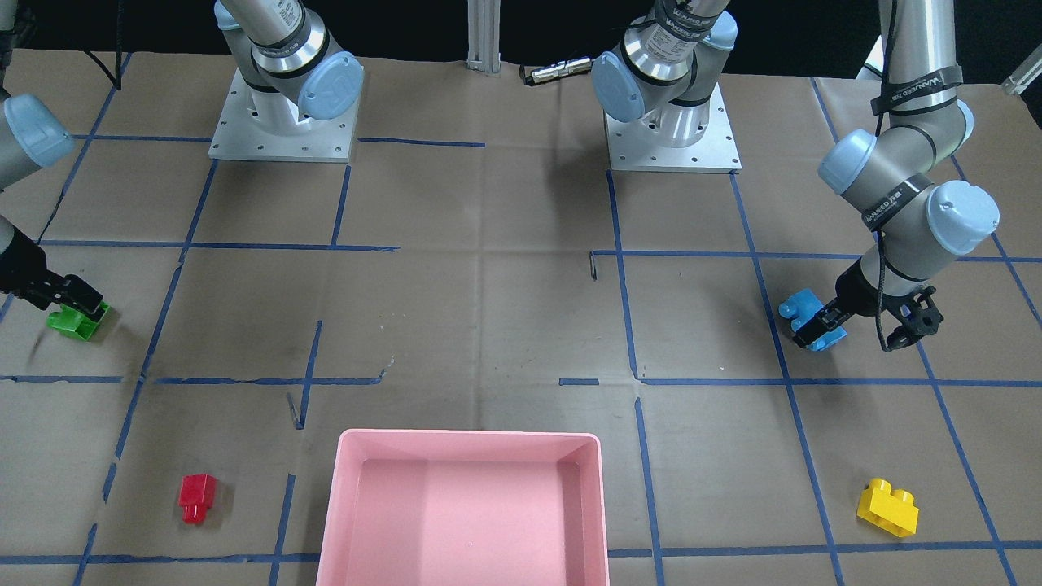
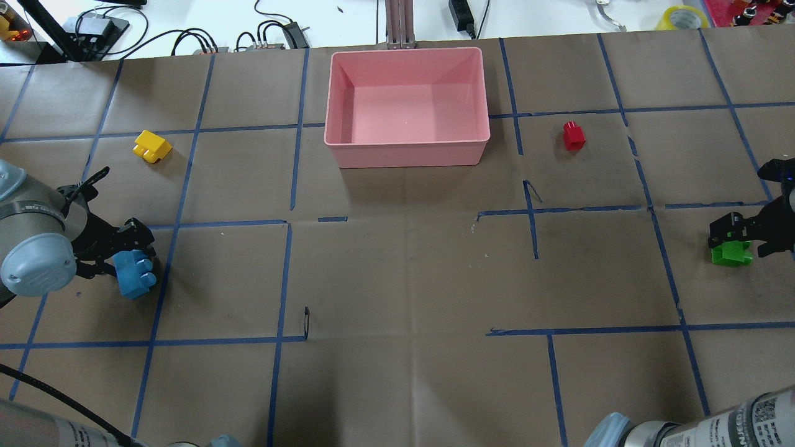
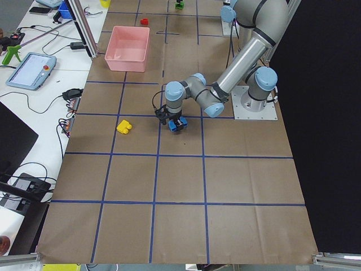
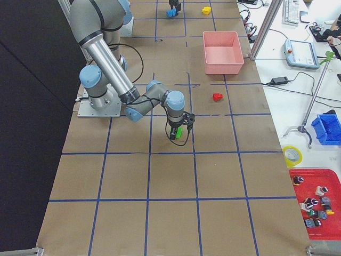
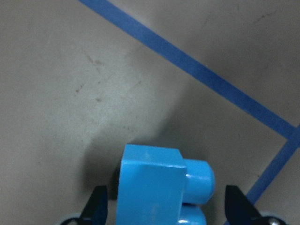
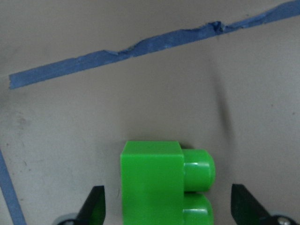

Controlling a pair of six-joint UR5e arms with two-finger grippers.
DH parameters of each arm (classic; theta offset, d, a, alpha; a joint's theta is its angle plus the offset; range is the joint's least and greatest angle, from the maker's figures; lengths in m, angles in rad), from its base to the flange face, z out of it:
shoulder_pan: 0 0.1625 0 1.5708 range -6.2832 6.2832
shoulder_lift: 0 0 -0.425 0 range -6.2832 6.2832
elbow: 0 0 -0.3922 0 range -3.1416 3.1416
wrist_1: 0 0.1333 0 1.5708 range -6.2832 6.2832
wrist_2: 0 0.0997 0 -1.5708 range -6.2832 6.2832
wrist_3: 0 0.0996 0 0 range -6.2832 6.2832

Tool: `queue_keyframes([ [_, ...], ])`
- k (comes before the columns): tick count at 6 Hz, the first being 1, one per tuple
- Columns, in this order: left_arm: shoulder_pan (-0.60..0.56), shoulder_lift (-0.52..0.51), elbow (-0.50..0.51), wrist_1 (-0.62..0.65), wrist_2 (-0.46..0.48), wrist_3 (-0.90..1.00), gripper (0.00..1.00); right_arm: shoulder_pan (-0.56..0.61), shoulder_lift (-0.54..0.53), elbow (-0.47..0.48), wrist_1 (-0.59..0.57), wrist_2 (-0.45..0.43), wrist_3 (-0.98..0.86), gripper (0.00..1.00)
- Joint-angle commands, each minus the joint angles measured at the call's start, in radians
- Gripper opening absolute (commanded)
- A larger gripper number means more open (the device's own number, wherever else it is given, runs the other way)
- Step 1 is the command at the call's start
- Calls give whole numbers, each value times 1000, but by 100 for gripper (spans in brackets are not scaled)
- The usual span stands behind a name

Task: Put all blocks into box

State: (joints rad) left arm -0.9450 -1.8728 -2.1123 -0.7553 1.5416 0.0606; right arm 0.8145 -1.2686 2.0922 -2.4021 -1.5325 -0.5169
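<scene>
The light-blue block (image 2: 135, 274) lies on the table at the left. My left gripper (image 2: 127, 264) is open and straddles it; the left wrist view shows the block (image 5: 154, 187) between the fingertips (image 5: 97, 211) with gaps on both sides. The green block (image 2: 731, 254) lies at the far right. My right gripper (image 2: 739, 243) is open around it, with the block (image 6: 159, 183) between the fingertips (image 6: 95, 206). The yellow block (image 2: 151, 146) and the red block (image 2: 573, 136) lie loose on the table. The pink box (image 2: 407, 152) stands empty at the far middle.
The two arm bases (image 1: 285, 122) (image 1: 672, 122) are bolted down at the robot's side of the table. Blue tape lines (image 2: 286, 248) grid the brown paper cover. Cables and gear (image 2: 261, 34) lie beyond the far edge, behind the box.
</scene>
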Motion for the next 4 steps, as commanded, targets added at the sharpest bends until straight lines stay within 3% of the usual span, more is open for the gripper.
queue_keyframes([
  [1, 0, 0, 0, -7, 3, 1, 51, 0, 0, 0, -3, -1, 0, 86],
  [3, -1, 7, 8, -18, 6, 1, 22, 0, -8, 0, 11, -11, 0, 45],
  [4, -5, 29, 18, -57, 26, 1, 11, 0, -11, -1, 15, -12, -2, 30],
])
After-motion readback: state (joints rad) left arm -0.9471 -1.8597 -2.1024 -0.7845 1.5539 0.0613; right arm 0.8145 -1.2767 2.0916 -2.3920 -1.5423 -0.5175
